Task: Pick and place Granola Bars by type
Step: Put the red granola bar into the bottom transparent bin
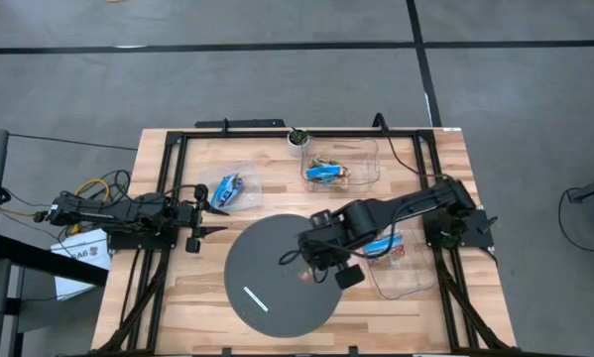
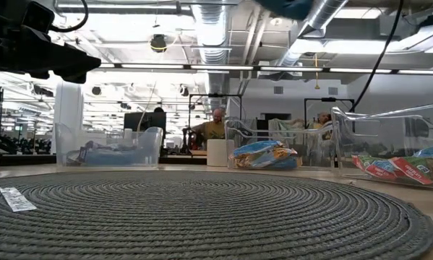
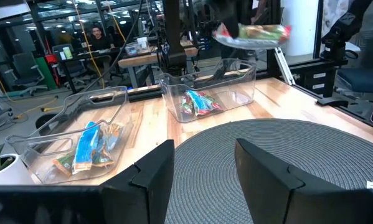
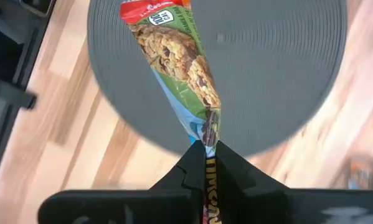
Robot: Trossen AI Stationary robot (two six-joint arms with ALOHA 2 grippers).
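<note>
My right gripper [image 1: 316,256] hangs high over the round dark mat [image 1: 282,288], pointing down, shut on a red-and-green granola bar [image 4: 174,56], which also shows in the left wrist view [image 3: 251,34]. More red-and-green bars lie in the clear bin at the right [image 1: 401,263]. Bright blue bars fill the far middle bin [image 1: 341,169], and blue-and-white ones the far left bin [image 1: 232,188]. A thin white printed label lies flat on the mat. My left gripper [image 3: 205,168] waits open at the table's left side, pointing level. My right gripper pinches the bar partway along its length between its two fingers [image 4: 189,165]. The fingers come from above, pointing down. The bar is lifted clear of the mat and sticks out from the fingertips, its red end [image 4: 150,9] farthest from them.
A small white pot with a plant [image 1: 297,139] stands at the far edge between the bins. A black frame [image 1: 168,198] runs around the wooden table. People sit at desks in the room beyond the table [image 2: 216,123].
</note>
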